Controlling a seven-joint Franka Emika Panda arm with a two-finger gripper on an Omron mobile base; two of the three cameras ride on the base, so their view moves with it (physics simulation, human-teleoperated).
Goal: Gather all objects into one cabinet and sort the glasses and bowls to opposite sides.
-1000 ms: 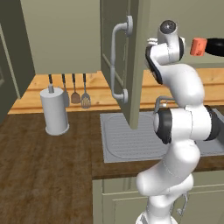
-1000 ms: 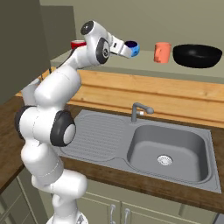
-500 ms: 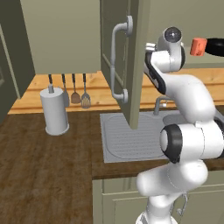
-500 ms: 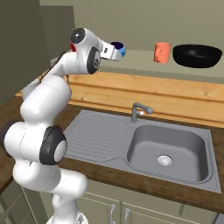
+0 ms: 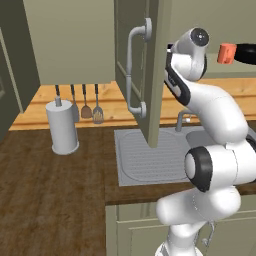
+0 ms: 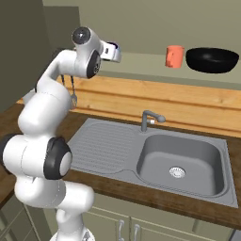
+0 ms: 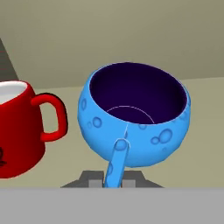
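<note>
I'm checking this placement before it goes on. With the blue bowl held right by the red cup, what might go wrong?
1. The blue bowl sits close beside the red cup, near its handle; a sideways shift might knock the cup.
2. The gripper seems to pinch only the bowl's handle, so the bowl could tilt or slip.
3. Left there, the bowl ends up beside the red cup, far from the black bowl, so the sorting may fail.

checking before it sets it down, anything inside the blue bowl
The blue bowl looks empty: a dark purple interior with a faint ring at the bottom. The near inner wall is hidden by its rim. A red cup stands beside it.
</note>
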